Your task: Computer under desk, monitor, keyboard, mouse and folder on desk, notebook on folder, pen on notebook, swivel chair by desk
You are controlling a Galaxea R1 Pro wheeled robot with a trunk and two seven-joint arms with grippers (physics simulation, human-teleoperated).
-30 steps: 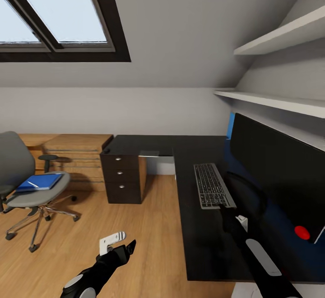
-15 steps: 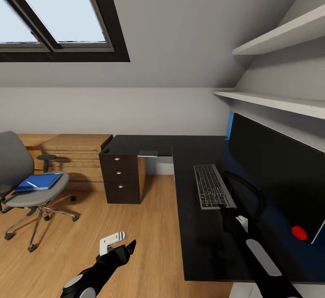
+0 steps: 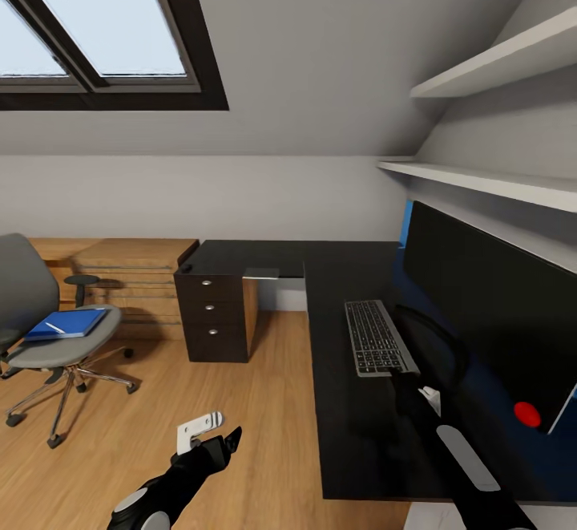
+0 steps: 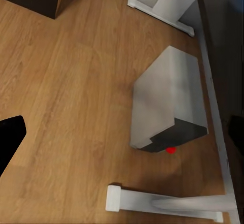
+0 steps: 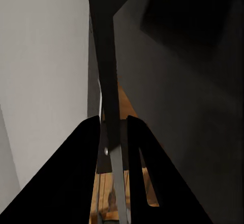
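The monitor (image 3: 489,313) sits on the desk (image 3: 344,434), the keyboard is held above the desk top, the computer (image 4: 170,107) lies beneath, the folder (image 3: 68,324) waits on the swivel chair (image 3: 48,337), and the right gripper (image 5: 113,127) pinches the keyboard's edge.

A: What I read off the head camera: desk (image 3: 353,434) top is glossy black, mirror-smooth, picking up reflections. Monitor (image 3: 489,305) screen is a flat dark sheet, faintly shiny.

B: And the floor?

A: Floor (image 3: 264,402) looks like warm wood plank, satin finish. Swivel chair (image 3: 48,329) has matt grey cloth padding over a chrome base. My left wrist camera gives the computer (image 4: 170,102) as smooth matt grey casing. Keyboard (image 3: 375,337) keys look like matt dark plastic.
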